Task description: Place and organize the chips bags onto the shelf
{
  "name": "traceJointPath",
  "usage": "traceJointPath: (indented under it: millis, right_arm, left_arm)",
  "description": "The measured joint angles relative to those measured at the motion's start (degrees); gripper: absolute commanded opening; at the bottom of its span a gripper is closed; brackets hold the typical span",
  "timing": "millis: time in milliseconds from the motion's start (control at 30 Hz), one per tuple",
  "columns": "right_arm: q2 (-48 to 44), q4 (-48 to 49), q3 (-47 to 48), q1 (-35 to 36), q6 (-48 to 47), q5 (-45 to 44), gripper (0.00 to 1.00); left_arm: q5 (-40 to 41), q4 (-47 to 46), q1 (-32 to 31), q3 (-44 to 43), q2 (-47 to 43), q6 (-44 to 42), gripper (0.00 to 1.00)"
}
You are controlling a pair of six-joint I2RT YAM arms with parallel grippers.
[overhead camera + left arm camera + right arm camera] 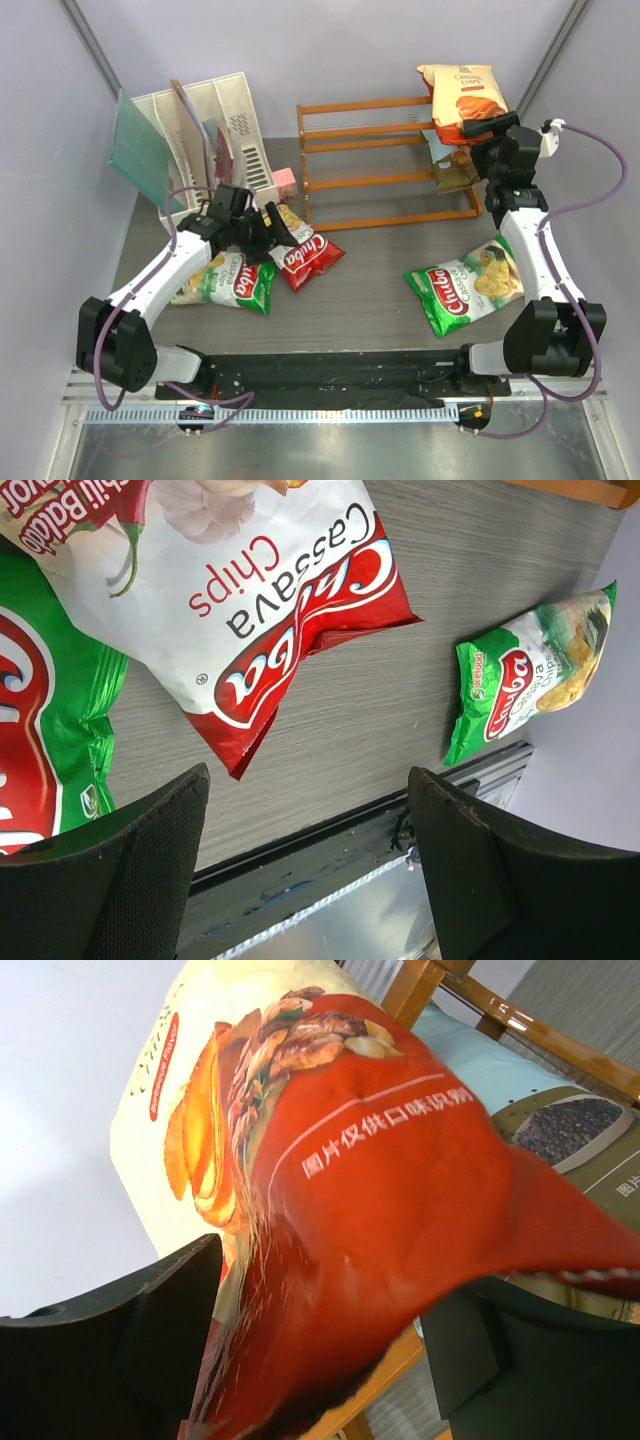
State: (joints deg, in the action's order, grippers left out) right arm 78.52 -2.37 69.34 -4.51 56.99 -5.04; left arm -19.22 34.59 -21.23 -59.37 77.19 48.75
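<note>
Right arm at shelf, left arm over table bags.

Right gripper (478, 140) opens at the cream/orange-red bag's lower edge, releasing it at the right end of the shelf (380, 165), apparently to seat it on the top tier. Left gripper (262, 228) hangs wide open and empty above the red Chiba bag (303, 254); two green Chiba bags (466, 288) (232, 281) lie on the table (370, 300).

The left hand (305, 870) is hovering with its dark fingers (120, 880) spread apart across the bottom of the frame. A red-and-white Chiba cassava chips bag (250, 600) is lying upper left on the grey worktop (400, 690), overlapping a green bag (45, 730) at the left edge. Another green Chiba bag (525, 670) is lying at right.
</note>
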Motion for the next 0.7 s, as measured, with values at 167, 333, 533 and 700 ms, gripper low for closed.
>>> traceJointPath:
  millis: [167, 333, 533, 700]
  right_arm:
    - [-0.28, -0.57, 0.37, -0.02, -0.76, 0.24, 0.82]
    - [-0.04, -1.62, 1.53, -0.11, -0.92, 1.05, 0.84]
    - [-0.04, -2.34, 1.99, -0.31, -0.87, 1.46, 0.91]
    - [-0.02, -3.63, 4.39, -1.44, -0.37, 3.41, 0.93]
  left_arm:
    - [-0.15, 0.02, 0.00, 0.83, -0.09, 0.00, 0.80]
    - [-0.33, 0.00, 0.00, 1.68, -0.96, 0.02, 0.80]
    - [-0.35, 0.00, 0.00, 2.73, -2.36, 0.02, 0.79]
    - [-0.98, -0.02, 0.00, 2.84, -2.36, 0.02, 0.80]
